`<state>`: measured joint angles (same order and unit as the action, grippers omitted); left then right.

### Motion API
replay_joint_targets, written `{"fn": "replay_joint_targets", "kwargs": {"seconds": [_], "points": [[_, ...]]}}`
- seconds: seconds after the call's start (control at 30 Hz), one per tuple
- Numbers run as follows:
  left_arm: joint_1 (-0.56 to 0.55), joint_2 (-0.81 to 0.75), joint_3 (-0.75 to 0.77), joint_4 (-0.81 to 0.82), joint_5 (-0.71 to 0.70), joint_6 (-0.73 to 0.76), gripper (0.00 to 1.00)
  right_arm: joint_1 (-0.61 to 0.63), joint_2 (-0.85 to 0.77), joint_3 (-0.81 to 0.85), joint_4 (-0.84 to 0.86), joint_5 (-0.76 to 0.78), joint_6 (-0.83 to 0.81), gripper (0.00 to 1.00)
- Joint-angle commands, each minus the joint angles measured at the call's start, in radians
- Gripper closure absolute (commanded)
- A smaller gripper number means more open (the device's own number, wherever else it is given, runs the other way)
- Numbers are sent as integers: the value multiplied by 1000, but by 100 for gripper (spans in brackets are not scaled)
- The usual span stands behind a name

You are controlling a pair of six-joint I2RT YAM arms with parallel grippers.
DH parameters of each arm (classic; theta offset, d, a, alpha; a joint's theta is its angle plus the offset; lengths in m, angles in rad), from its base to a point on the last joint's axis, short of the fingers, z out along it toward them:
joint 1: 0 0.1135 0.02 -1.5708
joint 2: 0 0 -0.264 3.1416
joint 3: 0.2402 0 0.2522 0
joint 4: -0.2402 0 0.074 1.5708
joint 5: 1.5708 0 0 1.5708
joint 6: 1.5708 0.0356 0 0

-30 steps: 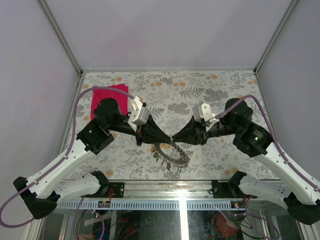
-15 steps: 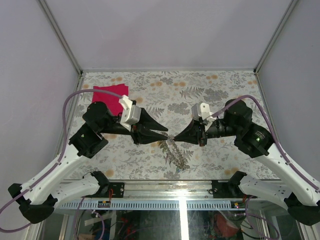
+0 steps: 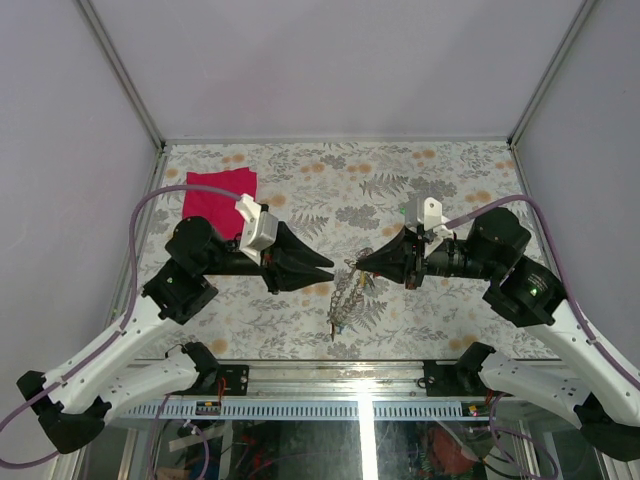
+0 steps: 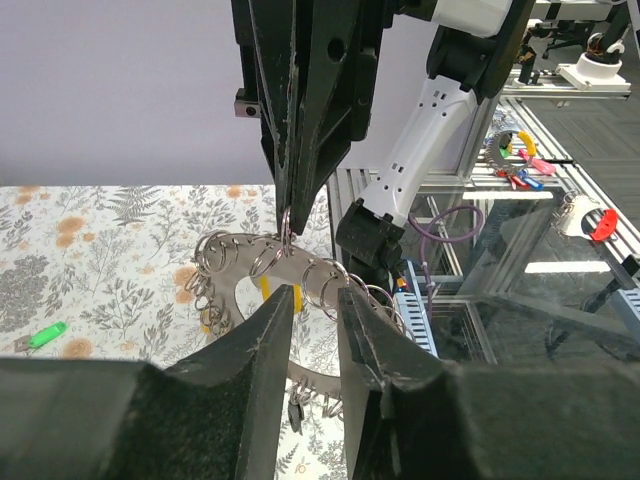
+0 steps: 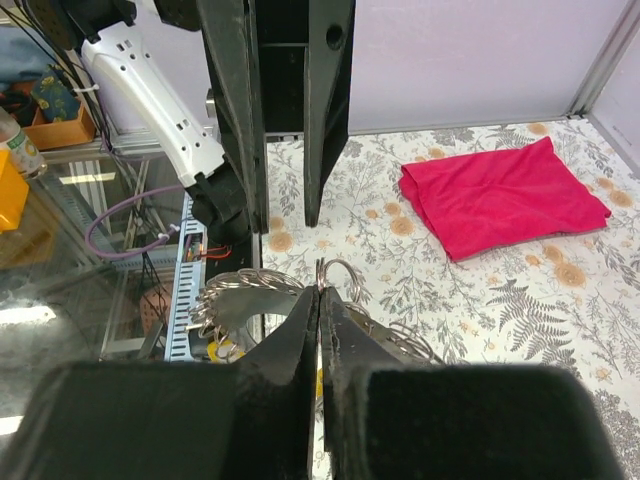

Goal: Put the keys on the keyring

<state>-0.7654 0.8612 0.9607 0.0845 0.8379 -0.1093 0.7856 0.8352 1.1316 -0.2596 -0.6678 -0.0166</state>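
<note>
The keyring (image 3: 345,296), a flat grey metal ring fringed with small wire loops, hangs tilted on edge above the table. My right gripper (image 3: 360,265) is shut on one small loop at its upper rim (image 5: 322,272). The flat grey band of the keyring (image 4: 290,268) shows just beyond my left gripper (image 4: 314,297), which is open with nothing between its fingers. In the top view that left gripper (image 3: 327,265) points at the ring from the left, a little apart. A green key (image 4: 45,335) lies on the table. A yellow key (image 4: 265,290) shows by the ring's centre.
A red cloth (image 3: 218,197) lies at the back left of the flowered table (image 3: 450,180). Grey walls stand on three sides. The metal rail and cable trays (image 3: 330,405) run along the near edge below the ring.
My left gripper has opened and drawn back to the left, off the keyring. My right gripper has shut on a small loop and moved right, and the keyring now hangs from it on edge.
</note>
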Motion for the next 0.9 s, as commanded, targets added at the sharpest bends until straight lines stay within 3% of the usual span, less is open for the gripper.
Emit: {"fn": "replay_joint_targets", "kwargs": {"seconds": [0.0, 0.27, 0.5, 0.87], "points": [[3, 0, -25, 102, 10, -36, 74, 6, -21, 18, 125, 6, 35, 100], [2, 33, -30, 151, 32, -49, 73, 5, -27, 13, 141, -9, 44, 100], [-1, 57, -45, 192, 76, -69, 81, 6, -25, 17, 150, 0, 44, 100], [-5, 76, -44, 219, 46, -66, 77, 6, -8, 20, 161, -36, 51, 100]]}}
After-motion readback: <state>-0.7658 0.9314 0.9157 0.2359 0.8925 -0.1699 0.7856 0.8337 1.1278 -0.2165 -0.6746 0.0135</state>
